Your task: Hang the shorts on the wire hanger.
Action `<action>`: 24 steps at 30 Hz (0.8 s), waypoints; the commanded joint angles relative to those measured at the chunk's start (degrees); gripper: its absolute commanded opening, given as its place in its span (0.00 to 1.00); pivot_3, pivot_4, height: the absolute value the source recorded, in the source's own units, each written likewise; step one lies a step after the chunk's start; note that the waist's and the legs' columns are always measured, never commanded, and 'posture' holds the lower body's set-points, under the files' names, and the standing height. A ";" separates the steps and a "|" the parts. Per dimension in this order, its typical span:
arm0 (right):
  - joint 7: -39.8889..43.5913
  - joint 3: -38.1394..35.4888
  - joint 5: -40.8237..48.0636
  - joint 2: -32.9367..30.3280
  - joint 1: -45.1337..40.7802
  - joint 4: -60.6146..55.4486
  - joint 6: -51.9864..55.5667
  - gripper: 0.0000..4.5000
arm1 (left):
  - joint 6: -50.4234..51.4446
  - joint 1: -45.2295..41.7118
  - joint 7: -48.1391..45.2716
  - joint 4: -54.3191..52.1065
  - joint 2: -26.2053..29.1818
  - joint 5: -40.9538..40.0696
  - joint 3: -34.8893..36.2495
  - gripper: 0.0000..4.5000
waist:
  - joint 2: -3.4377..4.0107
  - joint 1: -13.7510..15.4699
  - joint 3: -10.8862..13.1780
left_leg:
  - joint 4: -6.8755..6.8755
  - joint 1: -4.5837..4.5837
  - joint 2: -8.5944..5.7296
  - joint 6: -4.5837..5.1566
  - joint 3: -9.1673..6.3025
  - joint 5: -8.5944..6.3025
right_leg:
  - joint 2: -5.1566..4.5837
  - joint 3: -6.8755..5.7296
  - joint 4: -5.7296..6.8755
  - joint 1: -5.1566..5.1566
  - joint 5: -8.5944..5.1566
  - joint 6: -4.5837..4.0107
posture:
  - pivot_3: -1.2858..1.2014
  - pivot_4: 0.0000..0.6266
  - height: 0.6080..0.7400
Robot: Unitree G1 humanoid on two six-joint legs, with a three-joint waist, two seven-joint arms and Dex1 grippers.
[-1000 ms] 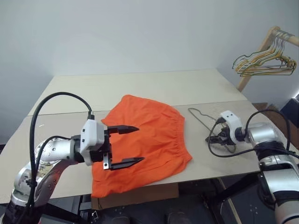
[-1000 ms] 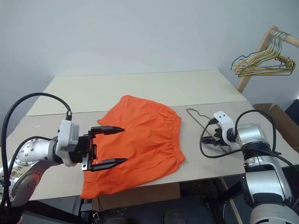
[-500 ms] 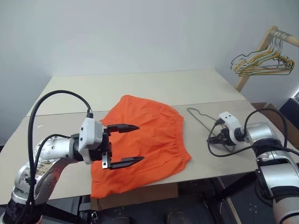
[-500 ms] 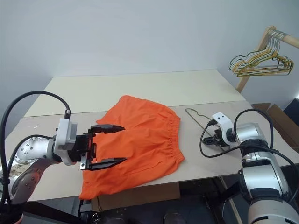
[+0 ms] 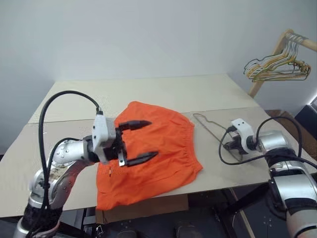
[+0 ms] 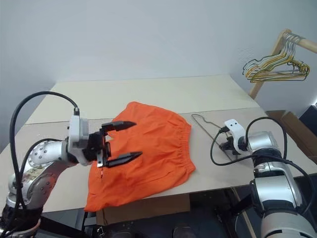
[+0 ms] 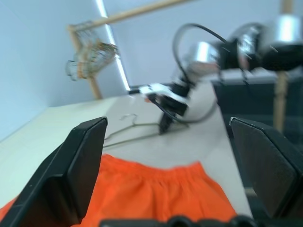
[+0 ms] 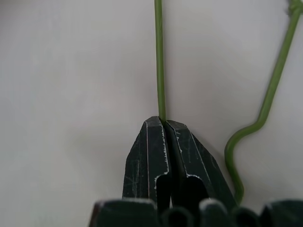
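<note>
Low in the frame's left half, the left gripper [image 5: 137,141] hovers with fingers spread wide above the shorts [image 5: 163,148], spread flat mid-table. At right, the right gripper [image 8: 164,124] pinches the wire hanger [image 5: 208,125] lying beside the waistband. A hanger bunch [image 5: 277,67] hangs upper right.

orange shorts [image 5: 153,153] flat on table; wire hanger [image 5: 210,128] beside
</note>
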 commanded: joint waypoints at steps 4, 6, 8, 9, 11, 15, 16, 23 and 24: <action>-9.93 -11.78 9.49 4.39 7.43 -44.71 12.98 0.02 | 11.31 -8.14 16.52 2.40 -6.83 -9.64 3.41 1.00 | 0.23 0.15 0.05 | 0.01 -0.46 -0.01 0.02 -0.24 -0.02 | 0.01 0.00 0.11 -0.45 0.01 0.04 | 0.51 0.00 1.00; -11.51 -11.03 10.23 6.84 12.22 -57.31 9.37 0.02 | 15.42 -11.57 23.29 5.23 -10.07 -12.18 4.19 1.00 | 0.22 0.42 0.05 | 0.12 -0.81 -0.03 0.01 -0.44 -0.02 | 0.02 -0.11 0.23 -0.79 0.04 0.06 | 0.51 0.00 1.00; -14.71 -9.05 8.87 9.45 15.80 -64.96 5.15 0.02 | 17.63 -14.22 27.75 7.39 -12.64 -13.58 5.06 1.00 | 0.20 1.00 0.04 | 0.18 -0.99 -0.06 0.00 -0.60 -0.01 | 0.00 -0.23 0.24 -0.88 0.06 0.08 | 0.50 0.00 1.00; -16.33 -8.22 8.74 11.63 17.34 -67.59 2.97 0.02 | 18.30 -15.73 30.14 8.57 -14.00 -13.36 5.26 1.00 | 0.21 1.10 0.04 | 0.18 -1.01 -0.07 0.00 -0.59 -0.01 | 0.00 -0.21 0.25 -0.90 0.07 0.09 | 0.50 0.00 1.00; -20.18 -5.26 6.17 15.29 20.90 -71.09 -4.52 0.02 | 18.47 -18.17 33.97 10.32 -16.21 -12.10 5.40 1.00 | 0.20 1.37 0.04 | 0.23 -1.03 -0.13 -0.02 -0.55 0.00 | -0.03 -0.18 0.23 -0.91 0.11 0.13 | 0.50 0.00 1.00; -23.29 -0.52 3.50 18.40 24.56 -73.78 -10.88 0.02 | 17.74 -19.83 36.85 10.62 -17.44 -9.22 4.32 1.00 | 0.20 1.42 0.04 | 0.26 -1.04 -0.20 -0.09 -0.41 0.04 | -0.07 -0.07 0.13 -0.92 0.22 0.17 | 0.50 0.00 1.00; -23.73 0.60 2.96 18.93 25.23 -74.10 -12.92 0.02 | 17.70 -19.88 37.07 10.25 -17.69 -9.12 4.19 1.00 | 0.21 1.41 0.04 | 0.26 -1.04 -0.21 -0.09 -0.39 0.04 | -0.06 -0.07 0.11 -0.92 0.23 0.15 | 0.50 0.00 1.00; -25.10 4.11 1.52 20.80 26.43 -72.77 -19.01 0.02 | 17.10 -18.55 36.34 7.79 -18.83 -11.24 5.46 1.00 | 0.21 1.32 0.04 | 0.23 -1.00 -0.17 -0.12 -0.37 0.06 | 0.01 -0.09 0.10 -0.92 0.24 0.10 | 0.51 0.00 1.00; -25.09 4.53 1.14 20.71 26.62 -72.62 -19.61 0.02 | 17.00 -18.37 36.10 7.56 -18.93 -11.52 5.58 1.00 | 0.21 1.34 0.04 | 0.23 -1.00 -0.17 -0.12 -0.37 0.06 | 0.01 -0.09 0.09 -0.91 0.24 0.10 | 0.51 0.00 1.00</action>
